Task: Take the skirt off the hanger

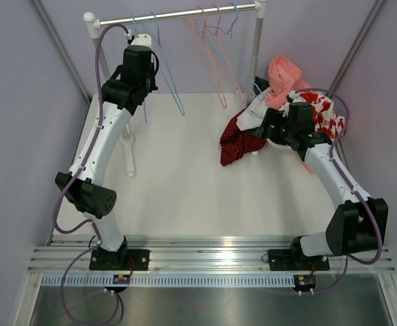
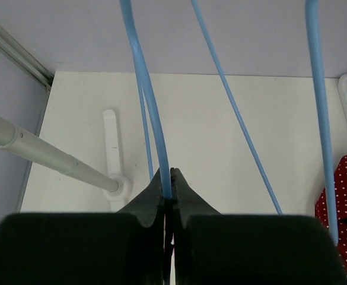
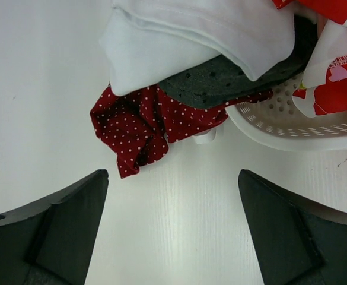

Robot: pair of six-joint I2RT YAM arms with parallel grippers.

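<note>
The skirt (image 1: 239,144), dark red with white dots, lies crumpled on the table, and its upper part is tucked under other clothes at the basket's rim. In the right wrist view the skirt (image 3: 139,123) sits just beyond my right gripper (image 3: 173,178), which is open and empty over bare table. In the top view the right gripper (image 1: 269,129) hovers by the basket. My left gripper (image 2: 167,175) is shut on the thin blue hanger (image 2: 142,89), and it sits high by the rail in the top view (image 1: 139,44). The blue hanger (image 1: 174,88) hangs bare.
A white perforated basket (image 3: 292,124) holds a white garment (image 3: 185,41), a grey one and red-patterned cloth (image 1: 324,112). Pink hangers (image 1: 215,61) and more blue ones hang on the rail (image 1: 178,13). The rack's post (image 2: 37,151) and foot (image 2: 112,154) stand at the left.
</note>
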